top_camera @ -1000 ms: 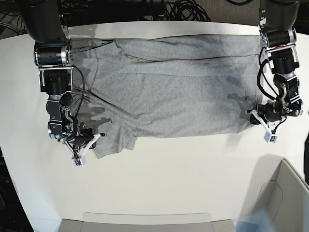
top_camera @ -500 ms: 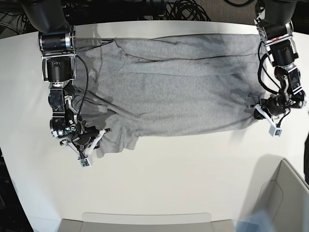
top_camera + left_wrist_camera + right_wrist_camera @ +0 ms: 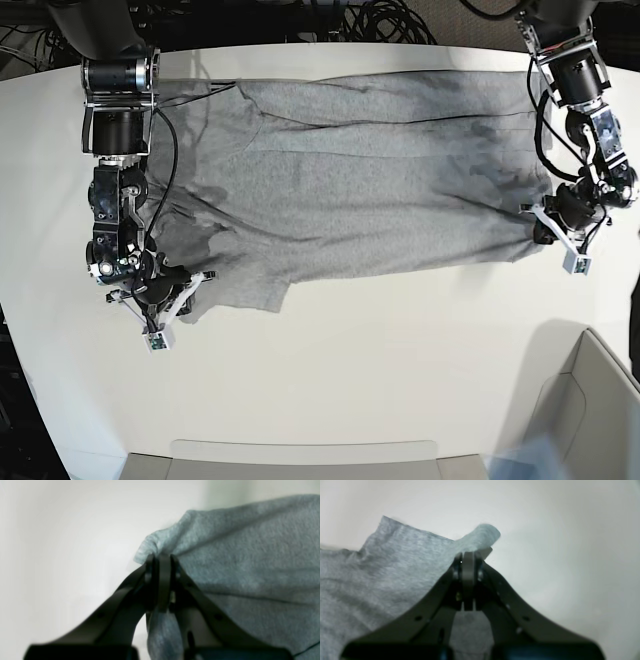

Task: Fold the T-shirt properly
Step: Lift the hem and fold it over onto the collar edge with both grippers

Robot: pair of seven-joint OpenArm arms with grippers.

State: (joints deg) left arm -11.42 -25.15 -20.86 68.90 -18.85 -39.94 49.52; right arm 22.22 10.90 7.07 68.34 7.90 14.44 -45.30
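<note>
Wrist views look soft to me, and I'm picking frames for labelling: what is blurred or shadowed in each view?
Left wrist view: claw and T-shirt both soft. Right wrist view: claw fairly sharp, cloth edge blurred. Base view: sharp, dark arm shadows mottle the T-shirt, table evenly lit.

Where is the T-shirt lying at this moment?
In the base view the T-shirt lies spread across the table's far half, between the arms.

A large white table [image 3: 330,350] with rounded corners fills most of the overhead view. Behind its far edge lies a tangle of black cables [image 3: 380,20]. A pale grey bin [image 3: 590,400] stands at the near right corner, and another pale grey container's rim [image 3: 300,460] runs along the near edge
</note>
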